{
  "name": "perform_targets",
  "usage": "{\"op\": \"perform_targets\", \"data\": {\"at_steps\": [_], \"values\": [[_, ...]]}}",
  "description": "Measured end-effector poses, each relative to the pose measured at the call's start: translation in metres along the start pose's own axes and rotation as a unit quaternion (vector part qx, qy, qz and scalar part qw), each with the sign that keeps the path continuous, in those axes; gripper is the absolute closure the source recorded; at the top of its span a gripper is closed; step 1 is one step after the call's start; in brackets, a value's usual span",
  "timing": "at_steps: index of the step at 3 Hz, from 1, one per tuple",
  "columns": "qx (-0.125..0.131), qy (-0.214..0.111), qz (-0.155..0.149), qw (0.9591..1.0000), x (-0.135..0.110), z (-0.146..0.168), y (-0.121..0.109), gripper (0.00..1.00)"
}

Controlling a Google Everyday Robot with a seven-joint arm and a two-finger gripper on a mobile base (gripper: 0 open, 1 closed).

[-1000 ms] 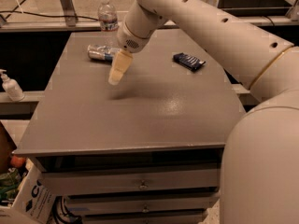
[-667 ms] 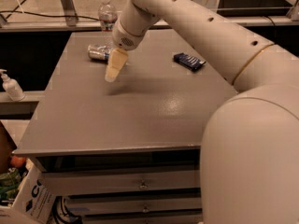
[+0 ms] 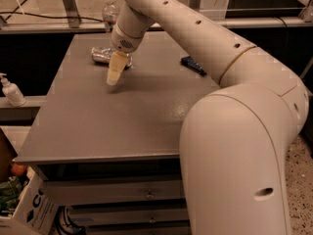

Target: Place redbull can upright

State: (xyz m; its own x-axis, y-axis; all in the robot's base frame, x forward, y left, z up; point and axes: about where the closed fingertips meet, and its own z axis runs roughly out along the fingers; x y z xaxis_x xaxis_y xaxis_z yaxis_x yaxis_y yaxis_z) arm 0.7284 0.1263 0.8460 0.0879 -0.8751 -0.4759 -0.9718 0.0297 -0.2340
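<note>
The redbull can [image 3: 101, 56] lies on its side at the back left of the grey table [image 3: 122, 126], silver with a little blue showing. Its middle is hidden behind my gripper. My gripper [image 3: 113, 79] hangs from the cream arm that reaches in from the right. It points down at the tabletop just in front of the can's middle, close to it. It holds nothing that I can see.
A clear water bottle [image 3: 110, 12] stands behind the can at the table's back edge. A flat dark blue snack wrapper [image 3: 193, 65] lies at the back right. A pump bottle [image 3: 11, 90] stands on a ledge to the left. A cardboard box [image 3: 30, 205] sits on the floor at lower left.
The gripper has shifted a little to the left, staying low beside the can. The arm's elbow now fills more of the right foreground. The can has not moved.
</note>
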Motion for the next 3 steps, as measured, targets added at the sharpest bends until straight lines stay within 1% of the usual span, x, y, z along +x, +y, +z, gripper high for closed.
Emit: {"op": "perform_targets", "data": {"at_steps": [1, 2, 3], "values": [[-0.005, 0.012, -0.002, 0.9999, 0.003, 0.01, -0.006, 0.0], [-0.009, 0.026, 0.005, 0.9996, 0.004, 0.017, -0.012, 0.0], [-0.014, 0.037, 0.01, 0.9991, 0.0, 0.021, -0.015, 0.0]]}}
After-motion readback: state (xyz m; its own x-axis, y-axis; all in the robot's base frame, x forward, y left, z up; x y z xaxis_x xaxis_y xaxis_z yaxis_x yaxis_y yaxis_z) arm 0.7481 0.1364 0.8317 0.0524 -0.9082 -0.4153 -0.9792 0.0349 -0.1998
